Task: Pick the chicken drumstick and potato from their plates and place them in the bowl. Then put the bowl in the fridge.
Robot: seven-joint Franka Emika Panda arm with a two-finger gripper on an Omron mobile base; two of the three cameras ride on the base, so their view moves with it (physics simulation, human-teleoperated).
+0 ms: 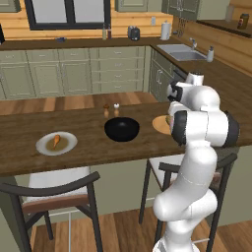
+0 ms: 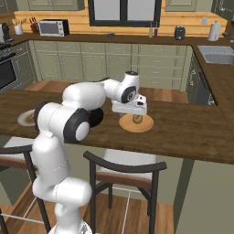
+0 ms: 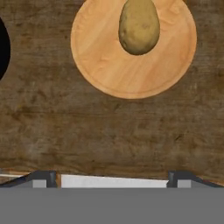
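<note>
Counter (image 3: 109, 131): bare wood around potato (image 3: 139, 27) on its plate (image 3: 131, 74); bowl (image 1: 121, 129) well aside; two shakers (image 1: 111, 109) behind bowl.

Potato (image 3: 139, 27) lies on my tan plate (image 3: 131, 74), right; black bowl (image 1: 121, 129) empty, centre; drumstick (image 1: 56, 141) on grey-white plate (image 1: 45, 146), left.
</note>
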